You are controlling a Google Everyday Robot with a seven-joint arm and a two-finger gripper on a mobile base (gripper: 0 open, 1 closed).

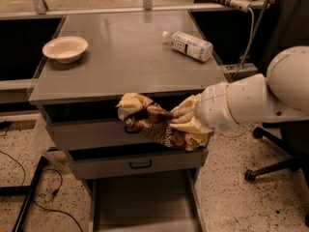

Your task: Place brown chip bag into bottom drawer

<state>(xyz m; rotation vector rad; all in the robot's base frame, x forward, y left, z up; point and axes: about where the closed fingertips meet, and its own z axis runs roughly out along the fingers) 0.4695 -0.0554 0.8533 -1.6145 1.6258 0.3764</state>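
view: single, high front, angled down on cabinet [130, 57] | jaws: centre-right

Arm [241, 103] extends from right; hand [182, 119] gripping brown chip bag [147, 121].

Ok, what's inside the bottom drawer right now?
Only bare grey floor shows in the bottom drawer; its back is hidden under the two upper drawers. The tool holds the brown chip bag higher up, in front of those drawers.
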